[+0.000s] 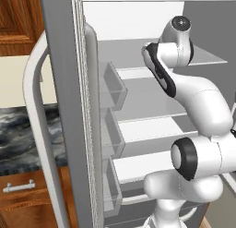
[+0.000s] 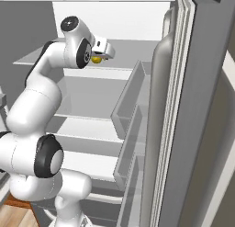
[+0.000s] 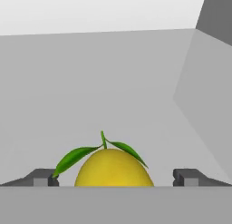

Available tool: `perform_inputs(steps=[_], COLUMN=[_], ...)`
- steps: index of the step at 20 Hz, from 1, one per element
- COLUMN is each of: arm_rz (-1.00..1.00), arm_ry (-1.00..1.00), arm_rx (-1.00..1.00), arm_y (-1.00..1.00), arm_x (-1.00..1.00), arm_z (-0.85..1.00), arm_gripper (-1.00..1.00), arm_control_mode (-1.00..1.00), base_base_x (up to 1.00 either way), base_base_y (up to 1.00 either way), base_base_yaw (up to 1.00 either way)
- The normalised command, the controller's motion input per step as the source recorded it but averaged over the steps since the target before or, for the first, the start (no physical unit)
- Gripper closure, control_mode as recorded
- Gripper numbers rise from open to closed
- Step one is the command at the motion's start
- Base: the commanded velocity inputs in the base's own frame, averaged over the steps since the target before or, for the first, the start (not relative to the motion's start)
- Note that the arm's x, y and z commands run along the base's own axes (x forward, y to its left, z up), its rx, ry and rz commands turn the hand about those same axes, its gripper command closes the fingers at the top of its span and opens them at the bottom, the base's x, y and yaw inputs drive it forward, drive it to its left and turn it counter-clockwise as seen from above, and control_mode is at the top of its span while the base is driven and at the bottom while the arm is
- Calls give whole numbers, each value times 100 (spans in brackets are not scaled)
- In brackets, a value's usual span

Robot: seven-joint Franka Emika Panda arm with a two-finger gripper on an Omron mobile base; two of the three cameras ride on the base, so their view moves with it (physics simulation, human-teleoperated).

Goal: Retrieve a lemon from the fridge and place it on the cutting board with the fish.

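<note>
- lemon [image 3: 113, 168] sits on an upper glass shelf [image 2: 92, 73] inside the open fridge [image 2: 137, 24], stem and 2 green leaves [image 3: 77, 157] facing the hand camera
- gripper [image 3: 115, 177] jaws wide apart, 1 fingertip [image 3: 43, 177] on each side of the lemon, clear gap both sides, nothing held yet
- lemon looks roughly centred between the tips, slightly nearer the one on the view's left; I'd trim that offset before closing
- judgement: step in hand is the grasp; push in a bit deeper so the pads meet the widest part of the fruit, not the tapered stem end
- close slow, round skin could squirt out or roll back on the glass
- keep the pads off the leaves
- on retreat pull straight out, watch the door bins [image 2: 131, 102] on the open door [image 2: 197, 106] beside the arm
</note>
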Motion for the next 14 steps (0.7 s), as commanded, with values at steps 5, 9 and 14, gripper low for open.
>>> perform_inputs(steps=[5, 9, 14], arm_rz=[0, 0, 0], arm_ry=[1, 1, 7], arm_rx=[0, 0, 0], arm_y=[0, 0, 0], arm_x=[4, 6, 1], arm_z=[0, -2, -11], arm_gripper=[-100, -100, 100], arm_control_mode=[-100, -100, -100], base_base_x=[0, 0, 0], base_base_y=[0, 0, 0], base_base_yaw=[0, 0, 0])
